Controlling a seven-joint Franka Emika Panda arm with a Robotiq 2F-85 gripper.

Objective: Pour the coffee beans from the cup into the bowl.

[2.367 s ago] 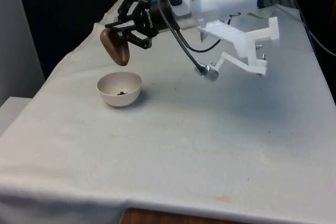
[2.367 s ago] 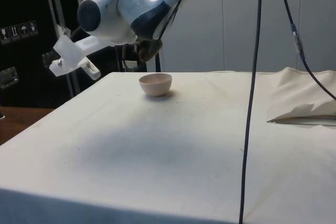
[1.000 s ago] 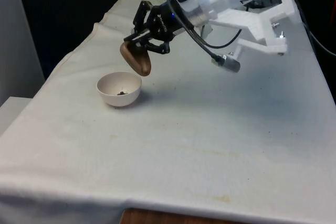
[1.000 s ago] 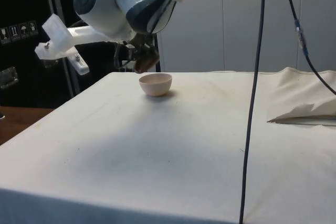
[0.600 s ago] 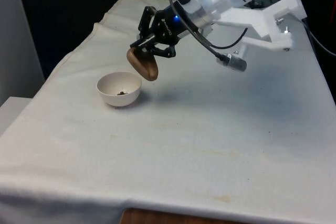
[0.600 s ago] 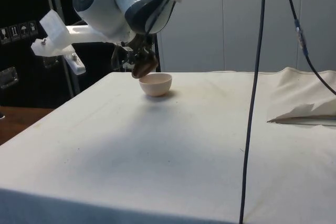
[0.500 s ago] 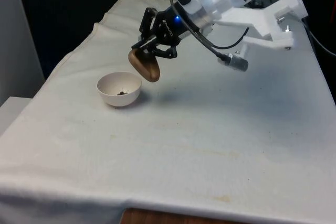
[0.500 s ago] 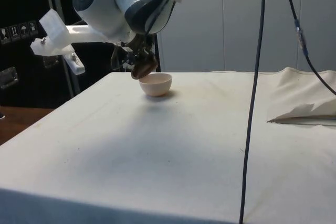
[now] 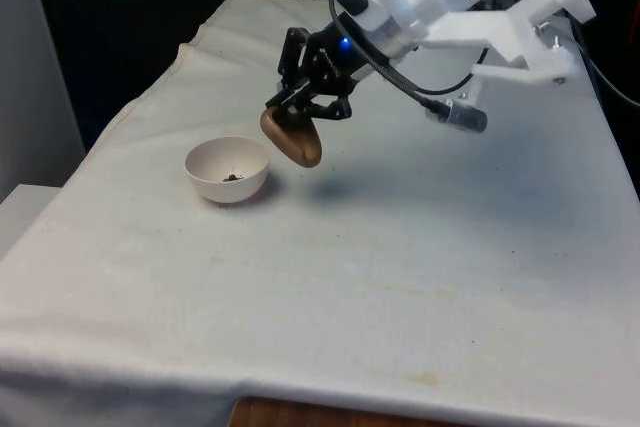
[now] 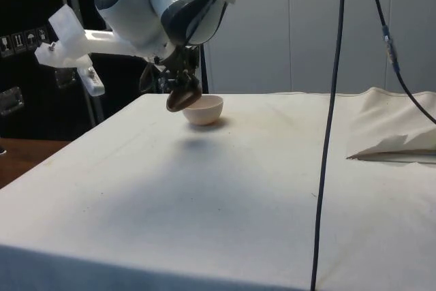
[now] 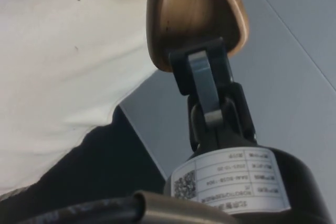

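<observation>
Holding the brown wooden cup (image 9: 293,137) clamped on its rim, the black gripper (image 9: 303,112) hangs above the white cloth (image 9: 400,267), clear of the surface. The cup is tilted, mouth turned toward the front view's right, and sits just beside and above the bowl's rim on the front view's right. In the wrist view the cup (image 11: 191,17) shows its grained wooden wall, with one finger (image 11: 202,85) pressed flat against it.

The white bowl (image 9: 228,169) rests upright on the cloth near the table's edge at the front view's left. It holds a small dark cluster of coffee beans (image 9: 232,177) at its bottom. In the side view the cup (image 10: 182,99) overlaps the bowl (image 10: 203,110).

A white label with a square code and small print wraps the gripper body (image 11: 231,182); the text cannot be read.
</observation>
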